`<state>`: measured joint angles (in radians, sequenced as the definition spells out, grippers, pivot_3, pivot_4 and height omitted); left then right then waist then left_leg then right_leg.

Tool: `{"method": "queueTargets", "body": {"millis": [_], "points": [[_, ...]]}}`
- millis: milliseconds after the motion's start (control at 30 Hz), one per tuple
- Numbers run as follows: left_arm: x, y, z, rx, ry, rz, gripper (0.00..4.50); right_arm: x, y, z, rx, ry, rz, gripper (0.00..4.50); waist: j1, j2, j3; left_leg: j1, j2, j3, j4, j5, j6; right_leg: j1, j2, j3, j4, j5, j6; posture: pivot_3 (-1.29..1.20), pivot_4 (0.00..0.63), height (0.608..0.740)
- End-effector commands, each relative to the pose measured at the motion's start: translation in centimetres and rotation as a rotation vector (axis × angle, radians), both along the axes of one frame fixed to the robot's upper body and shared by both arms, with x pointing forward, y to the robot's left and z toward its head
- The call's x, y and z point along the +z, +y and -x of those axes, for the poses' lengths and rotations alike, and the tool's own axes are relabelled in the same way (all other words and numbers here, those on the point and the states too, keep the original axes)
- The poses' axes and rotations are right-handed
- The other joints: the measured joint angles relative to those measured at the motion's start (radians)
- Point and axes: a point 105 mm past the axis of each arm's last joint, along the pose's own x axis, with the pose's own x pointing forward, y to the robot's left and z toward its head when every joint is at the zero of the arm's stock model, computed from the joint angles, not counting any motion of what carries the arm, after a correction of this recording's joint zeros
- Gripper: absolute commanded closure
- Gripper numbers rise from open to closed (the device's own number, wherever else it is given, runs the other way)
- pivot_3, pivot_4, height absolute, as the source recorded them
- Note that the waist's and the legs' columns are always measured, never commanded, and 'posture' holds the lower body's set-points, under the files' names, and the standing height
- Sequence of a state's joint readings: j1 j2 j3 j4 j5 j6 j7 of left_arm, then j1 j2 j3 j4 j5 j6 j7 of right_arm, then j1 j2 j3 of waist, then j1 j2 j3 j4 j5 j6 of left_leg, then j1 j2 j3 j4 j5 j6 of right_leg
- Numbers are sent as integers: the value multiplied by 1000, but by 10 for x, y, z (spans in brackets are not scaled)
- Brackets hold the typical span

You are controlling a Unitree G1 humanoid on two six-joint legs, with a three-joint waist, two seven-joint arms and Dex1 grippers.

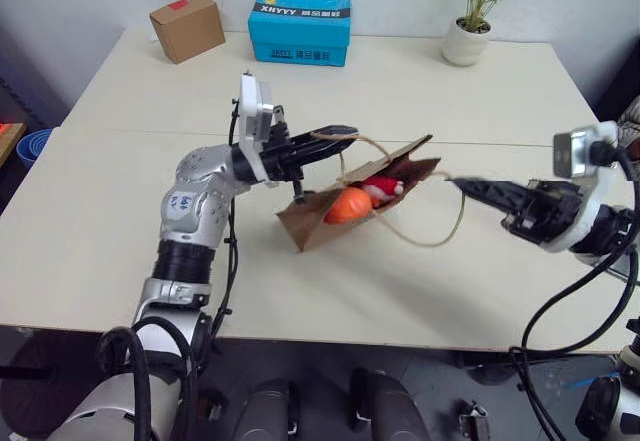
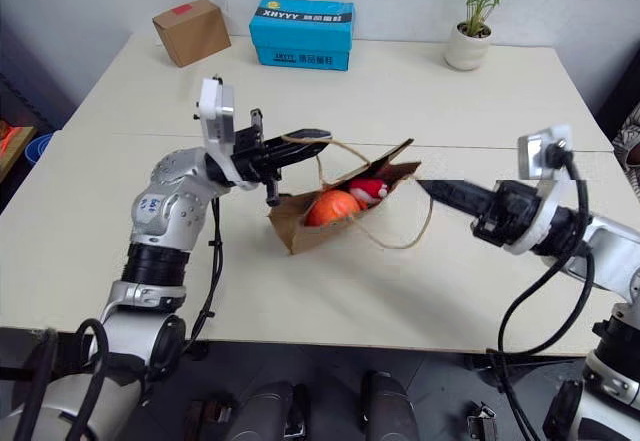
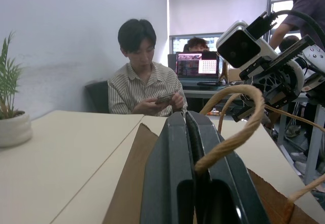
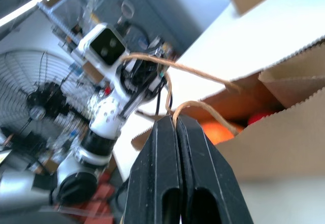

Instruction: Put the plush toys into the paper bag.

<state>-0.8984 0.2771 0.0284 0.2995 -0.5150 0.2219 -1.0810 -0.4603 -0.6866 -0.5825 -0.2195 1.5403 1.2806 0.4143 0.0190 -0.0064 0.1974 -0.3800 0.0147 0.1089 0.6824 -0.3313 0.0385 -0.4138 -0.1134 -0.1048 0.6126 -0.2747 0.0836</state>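
The brown paper bag (image 1: 310, 223) is upright at the middle of the table (image 1: 120, 251), mouth upwards. Inside its open mouth sit both plush toys, the orange one (image 1: 350, 204) and the red one (image 1: 382, 187). My left gripper (image 1: 345, 133) is above the bag's upper edge, shut on one twisted paper handle (image 3: 238, 137). My right gripper (image 1: 458, 185) is just off the bag's mouth. It is shut on the other handle (image 4: 203, 107), whose loop hangs in the air.
At the table's back stand a small brown cardboard box (image 1: 187, 27), a blue printed box (image 1: 300, 28) and a potted plant (image 1: 470, 31). A person (image 3: 144, 82) sits beyond the right edge of the table. A fan (image 4: 35, 97) stands off to my left.
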Motion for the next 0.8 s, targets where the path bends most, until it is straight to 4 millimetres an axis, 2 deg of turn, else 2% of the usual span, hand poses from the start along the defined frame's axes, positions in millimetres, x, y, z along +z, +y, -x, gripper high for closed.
{"method": "queueTargets", "body": {"millis": [33,267,300,333,367,433,500,667,767,800], "points": [[12,2,-6,30,-63,11,4500,17,1,-8,-70,-68,-69,4476,0,0,0,0,0,0,0,0,0,0,0,-1,0,0,0,0,150,740],[12,25,-17,86,-23,2,4500,18,14,-23,-134,-96,-182,4476,1,0,0,-2,0,1,0,0,1,-2,1,-3,-1,1,2,0,150,740],[12,27,-17,86,-20,-6,4300,21,17,-21,-109,-102,-207,4495,1,0,0,-3,0,1,1,1,1,-2,1,-3,0,1,2,0,150,740],[12,31,-16,85,-9,-6,4082,30,19,-19,-125,-205,-214,4500,1,0,0,-4,0,1,1,1,2,-3,1,-3,0,1,2,0,150,740],[12,33,-15,77,-7,-19,3885,31,24,-16,-109,-226,-191,4310,1,0,0,-5,0,1,1,1,2,-4,1,-3,0,1,2,0,150,740],[14,41,-13,94,-22,-37,3287,30,30,-12,-95,-270,-144,3853,2,0,0,-8,-1,2,1,1,2,-8,3,-3,1,1,3,0,150,740],[15,49,-14,124,-38,-53,2671,26,31,-11,-83,-262,-123,3202,3,0,0,-10,-1,2,1,1,2,-10,3,-4,1,2,3,0,150,740],[15,69,-5,154,-44,-125,1084,17,16,-7,-100,-263,-34,1466,3,0,0,-11,-3,3,1,1,4,-10,3,-5,0,2,3,0,150,740],[3,76,4,137,8,-186,149,17,9,-3,-109,-273,-15,442,2,0,0,-10,-2,3,1,1,4,-10,3,-4,1,2,4,0,150,740],[-1,79,6,141,29,-203,0,17,6,0,-104,-277,-1,75,2,0,0,-10,-2,3,1,1,4,-10,3,-4,1,2,3,0,150,740]]}}
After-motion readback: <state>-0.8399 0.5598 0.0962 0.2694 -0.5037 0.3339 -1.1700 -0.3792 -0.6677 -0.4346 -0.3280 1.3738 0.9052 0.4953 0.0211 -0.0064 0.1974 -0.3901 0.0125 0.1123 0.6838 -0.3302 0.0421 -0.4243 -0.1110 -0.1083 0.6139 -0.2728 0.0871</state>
